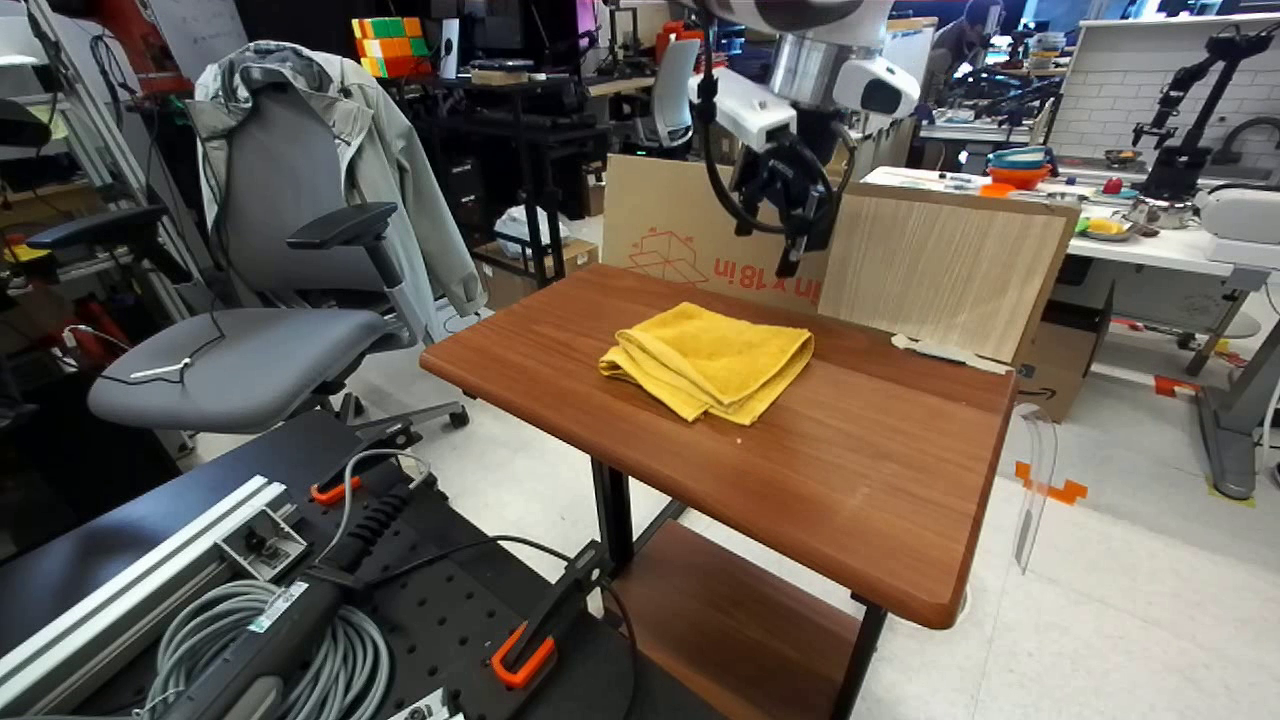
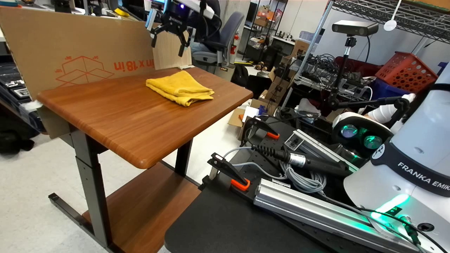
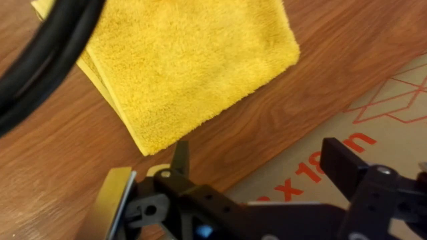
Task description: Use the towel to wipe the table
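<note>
A yellow towel lies folded on the brown wooden table. The towel shows in both exterior views (image 1: 720, 355) (image 2: 179, 88) and fills the upper middle of the wrist view (image 3: 193, 56). The table (image 1: 860, 470) also shows in an exterior view (image 2: 116, 112) and in the wrist view (image 3: 43, 156). My gripper (image 2: 168, 47) is open and empty, raised above the table's back part and apart from the towel. In the wrist view its fingers (image 3: 255, 142) stand wide apart, with the towel's near corner beyond the left fingertip. A black cable covers part of the towel's left side there.
A cardboard sheet (image 1: 680, 235) with red print stands along the table's back edge, beside a pale wood-patterned board (image 1: 940, 270). A black bench (image 2: 239, 218) with clamps, coiled cable (image 2: 302, 179) and a metal rail stands in front. A grey chair (image 1: 250, 345) is beside the table.
</note>
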